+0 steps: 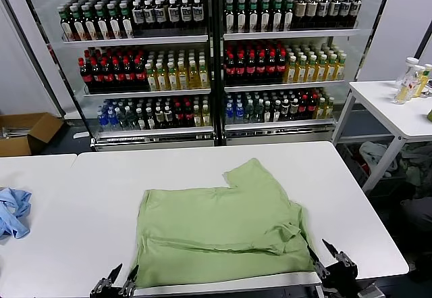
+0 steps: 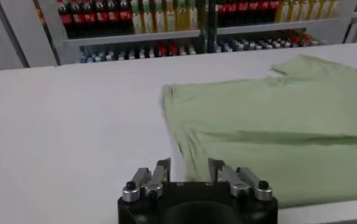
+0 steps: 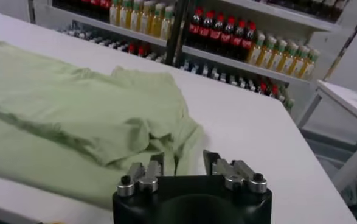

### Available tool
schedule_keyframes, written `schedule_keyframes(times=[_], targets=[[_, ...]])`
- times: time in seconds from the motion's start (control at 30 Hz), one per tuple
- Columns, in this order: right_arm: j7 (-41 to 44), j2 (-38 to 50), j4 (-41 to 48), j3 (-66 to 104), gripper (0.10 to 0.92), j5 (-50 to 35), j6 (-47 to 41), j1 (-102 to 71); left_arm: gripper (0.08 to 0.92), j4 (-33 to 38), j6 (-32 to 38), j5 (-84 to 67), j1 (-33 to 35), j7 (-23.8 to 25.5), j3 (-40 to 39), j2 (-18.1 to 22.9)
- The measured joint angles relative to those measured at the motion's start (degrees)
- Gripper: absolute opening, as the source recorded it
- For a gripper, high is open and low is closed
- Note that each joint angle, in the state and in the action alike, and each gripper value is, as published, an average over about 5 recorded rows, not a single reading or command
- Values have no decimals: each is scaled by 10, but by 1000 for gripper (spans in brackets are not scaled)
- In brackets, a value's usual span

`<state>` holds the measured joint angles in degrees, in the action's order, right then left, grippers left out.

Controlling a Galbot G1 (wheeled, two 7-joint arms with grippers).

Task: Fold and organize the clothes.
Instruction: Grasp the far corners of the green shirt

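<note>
Drinks cooler (image 1: 212,55): fills the upper half of the head view, glass doors shut on rows of bottles; plays no part in the work.
Bench (image 1: 101,190): white top across the lower half of the head view, carrying the garment.
Polo shirt (image 1: 223,227): light green, lying in the lower centre of the head view, near the bench's front edge. It looks part-folded: one layer lies over another with a long crease across it, one sleeve sticks out toward the upper centre, and the cloth bunches at the lower right corner.
Light blue garment (image 1: 13,211): crumpled at the far left edge of the head view, well apart from the shirt.
Right gripper (image 1: 333,260): lower right of the head view, just beside the shirt's bunched corner. In the right wrist view (image 3: 181,159) its jaws stand apart with nothing between them.
Left gripper (image 1: 121,278): bottom edge of the head view, left of centre, by the shirt's lower left corner. In the left wrist view (image 2: 189,167) its jaws are likewise parted and empty, over the shirt's near edge.
Step in hand, as judged: both grippers are free at the near corners, ready for a fresh hold.
Doing it well: pinch one layer's edge only at each corner, lift both sides evenly, and smooth the bunched right corner before folding so the crease lies straight.
</note>
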<state>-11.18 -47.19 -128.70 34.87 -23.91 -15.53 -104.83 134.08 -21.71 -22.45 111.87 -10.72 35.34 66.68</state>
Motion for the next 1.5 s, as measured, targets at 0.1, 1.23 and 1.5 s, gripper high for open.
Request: schedule_keyframes(times=[0.1, 1.23, 1.5], targets=[[-7, 1, 15, -20, 718, -17, -7, 44, 623, -10, 3, -16, -24, -7, 3, -11], [-51, -101, 388, -374, 823, -153, -99, 645, 823, -295, -29, -125, -453, -48, -175, -79], [-45, -146, 490, -415, 823, -169, -103, 729, 823, -360, -39, -145, -510, -54, -203, -75]])
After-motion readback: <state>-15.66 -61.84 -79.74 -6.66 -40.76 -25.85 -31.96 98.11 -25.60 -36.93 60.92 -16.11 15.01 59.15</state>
